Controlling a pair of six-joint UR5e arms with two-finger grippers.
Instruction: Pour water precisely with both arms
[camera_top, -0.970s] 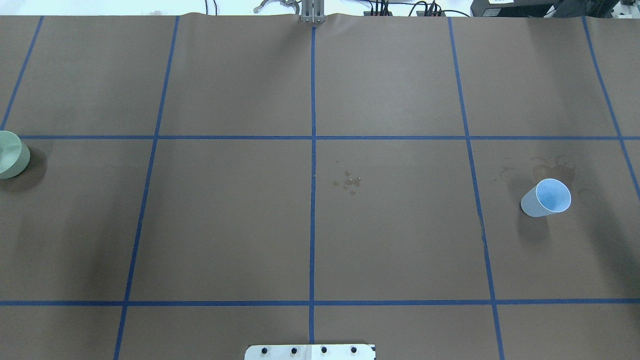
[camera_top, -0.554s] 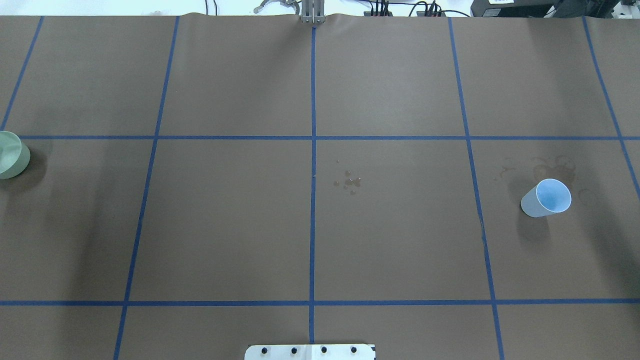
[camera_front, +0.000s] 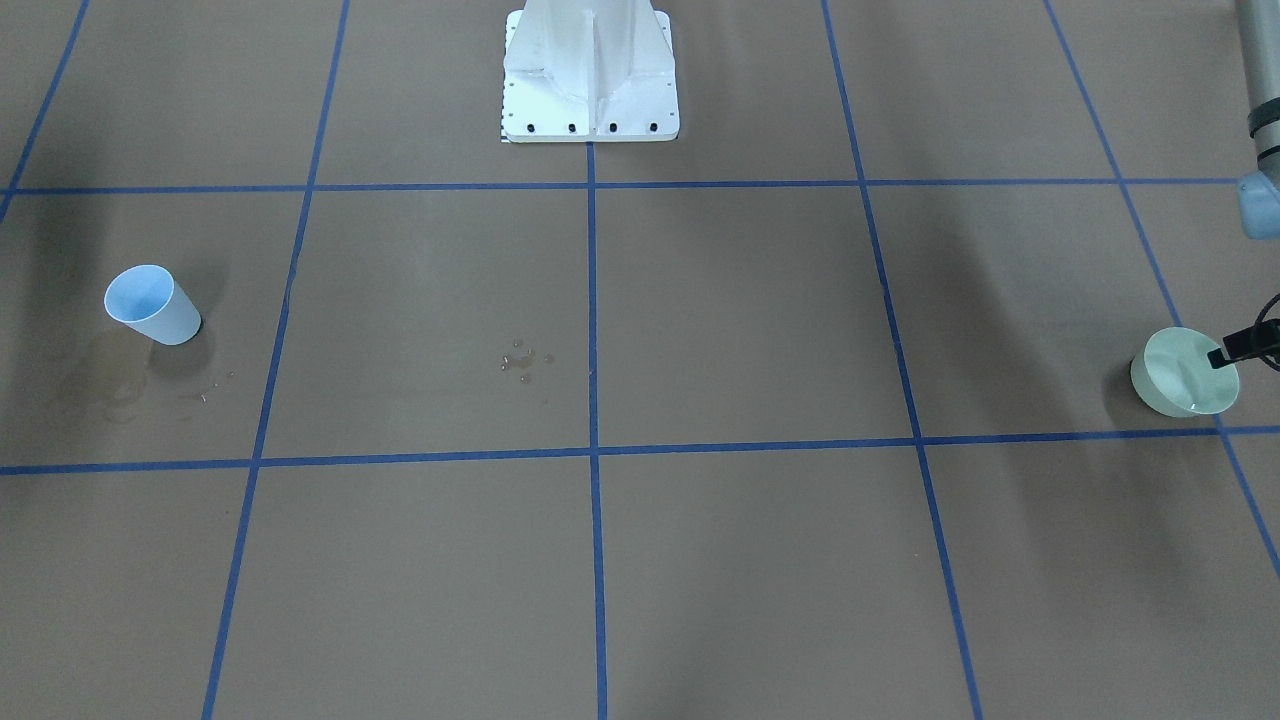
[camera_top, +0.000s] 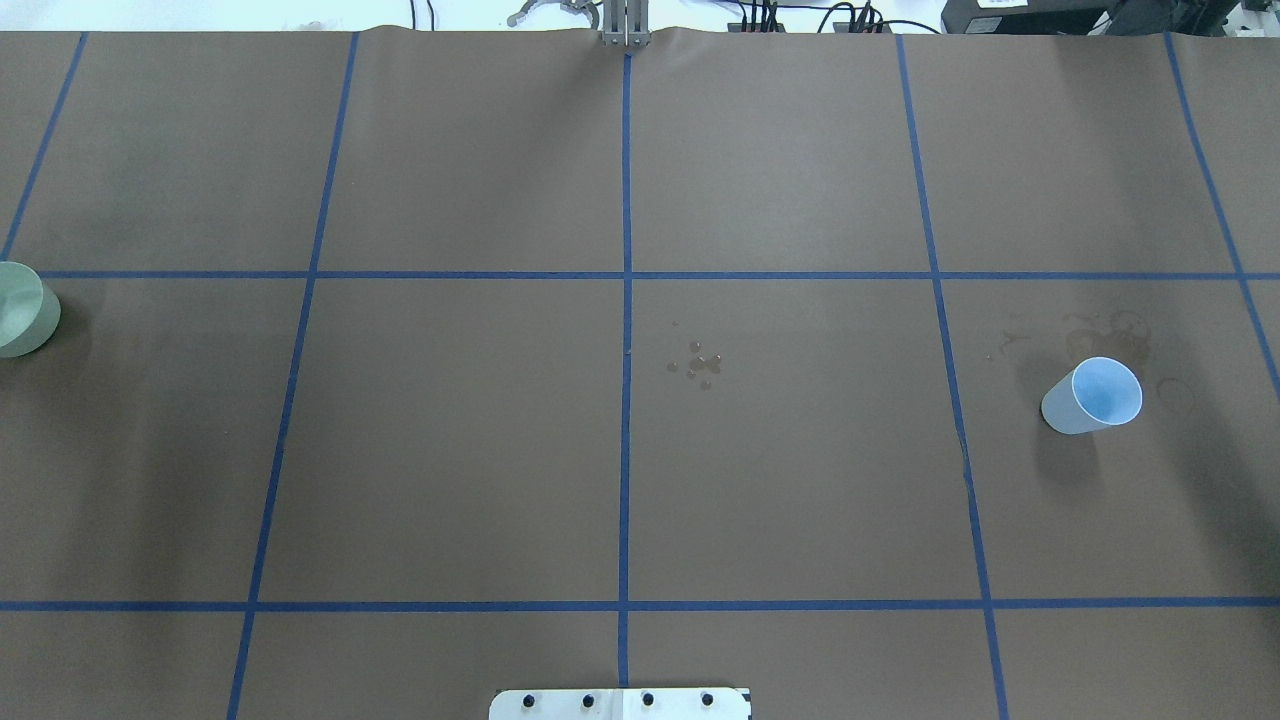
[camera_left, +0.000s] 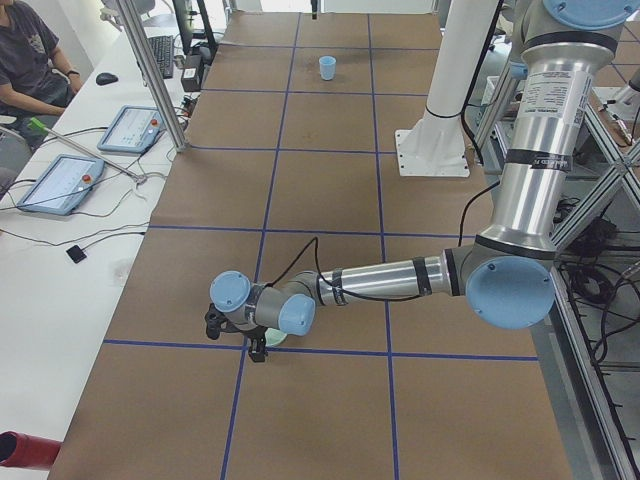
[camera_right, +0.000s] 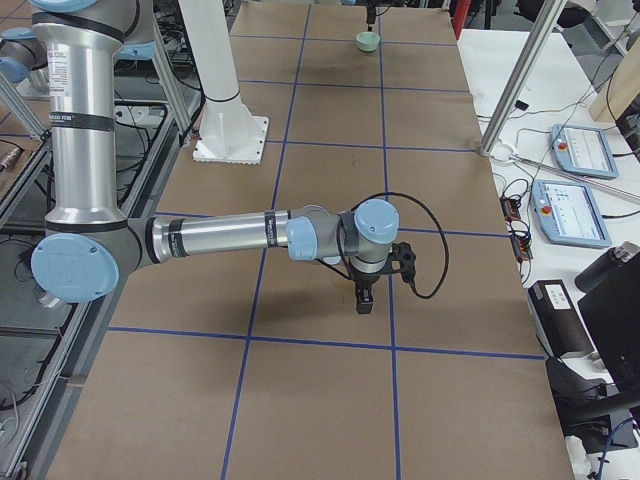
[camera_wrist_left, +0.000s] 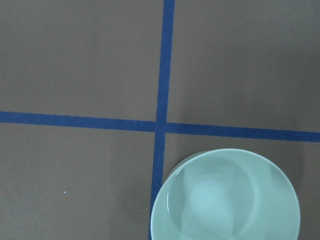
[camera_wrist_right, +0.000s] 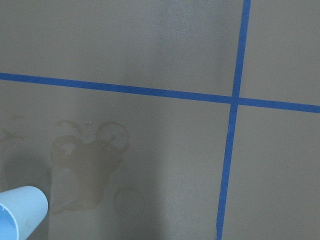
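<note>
Barely started, I'd judge. Blue cup (camera_top: 1092, 396) stands ungrasped. Right gripper (camera_right: 364, 303) hovers near the cup, open. Left gripper (camera_left: 258, 352) is far from the cup, over green bowl (camera_wrist_left: 225, 197), open too. Water (camera_top: 699, 365): only spilt drops show, between cup and bowl, and a wet patch beside the cup. Grasp and pour both left.

No text, label, brand, number or sign is legible in any view.

A line of small dark print runs along the upright tube of the left arm (camera_left: 538, 140), which stands just beside the white pedestal base (camera_left: 433, 150). The characters are too small to read. A similar line of print runs along the upright tube of the right arm (camera_right: 85, 150), also near the pedestal base, and is equally unreadable.

Across the table from the pedestal base, the screens of the nearer tablet (camera_left: 60, 183) and the farther tablet (camera_left: 130, 128) show graphics. No character on them can be made out.
</note>
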